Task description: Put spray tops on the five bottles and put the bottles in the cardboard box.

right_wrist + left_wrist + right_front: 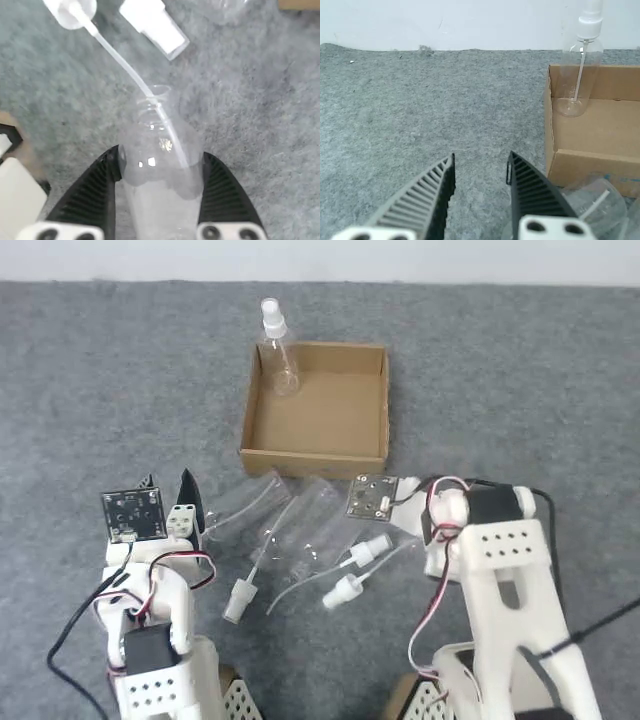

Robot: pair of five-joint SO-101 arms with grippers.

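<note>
Grey counter (pixel 120 370) carries everything. Cardboard box (pixel 315 462) sits open beyond the arms, with one capped bottle (pixel 280 355) upright in a far corner, likely finished. Uncapped bottles (pixel 245 502) lie before the box. Right claw (pixel 161 155) clamps a lying bottle (pixel 160 187), neck toward a loose spray top (pixel 75 10), probably for capping. Left claw (pixel 481 157) is parted and empty beside them.

**High view.** A fixed camera is looking steeply down over the grey tabletop (pixel 120 370), taking in both arms at the lower edge of the frame and the cardboard box (pixel 315 462) at upper centre.

**Left wrist view.** The camera is riding just behind the left hand (pixel 481 156) and facing low across the tabletop toward the wall. It is sharing the box and the capped bottle (pixel 580 65) with the high view.

**Right wrist view.** The camera is looking almost straight down, close over the right hand (pixel 161 153) and the clear bottle (pixel 157 195) held between its fingers.
</note>
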